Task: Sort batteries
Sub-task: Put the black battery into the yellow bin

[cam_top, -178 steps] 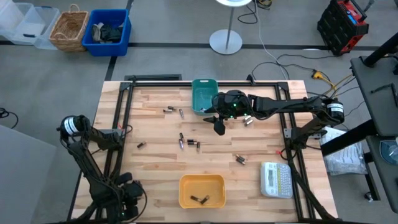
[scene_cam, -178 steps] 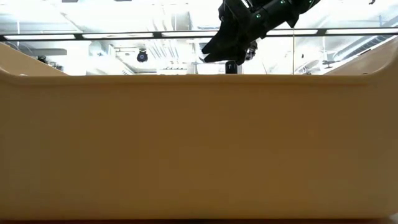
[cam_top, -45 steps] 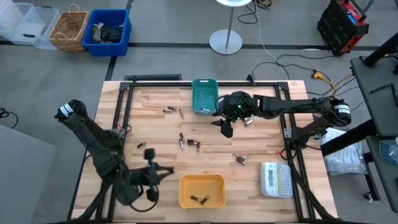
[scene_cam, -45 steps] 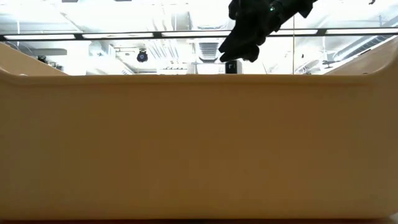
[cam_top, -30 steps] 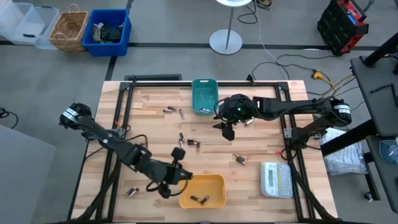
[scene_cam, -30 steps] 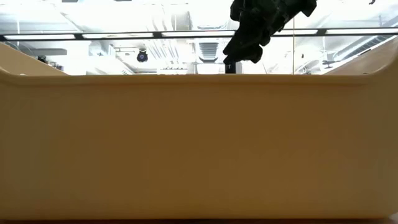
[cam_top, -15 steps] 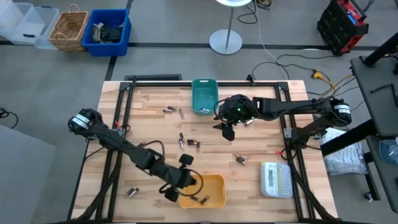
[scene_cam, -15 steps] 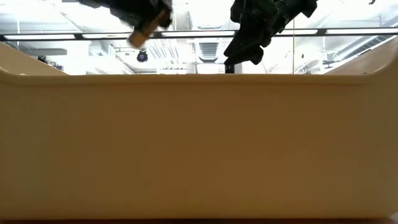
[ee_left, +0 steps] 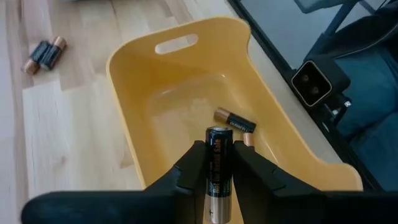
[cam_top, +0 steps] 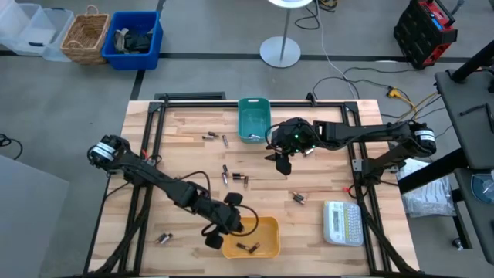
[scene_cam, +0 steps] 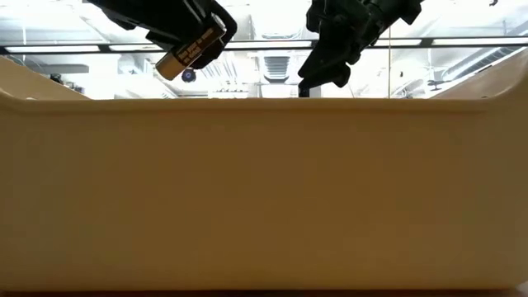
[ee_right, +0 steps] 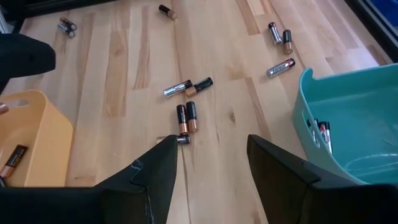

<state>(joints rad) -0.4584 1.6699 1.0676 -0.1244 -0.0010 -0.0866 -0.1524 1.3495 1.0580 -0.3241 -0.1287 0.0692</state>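
Battery (ee_left: 218, 168) between left hand (ee_left: 214, 171) fingers

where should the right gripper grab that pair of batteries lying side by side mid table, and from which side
Take one cell of the pair of batteries across its round body near the middle, coming straight down from above. They lie flat and touching on the table, so their ends give little purchase. The right gripper hangs open above them; turn it so one finger lands on the free outer side.

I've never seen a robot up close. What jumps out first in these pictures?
The left end effector grips a black-and-copper battery above the yellow plastic bin at the table's near edge. The right end effector hangs open beside the teal plastic bin, with loose batteries scattered between.
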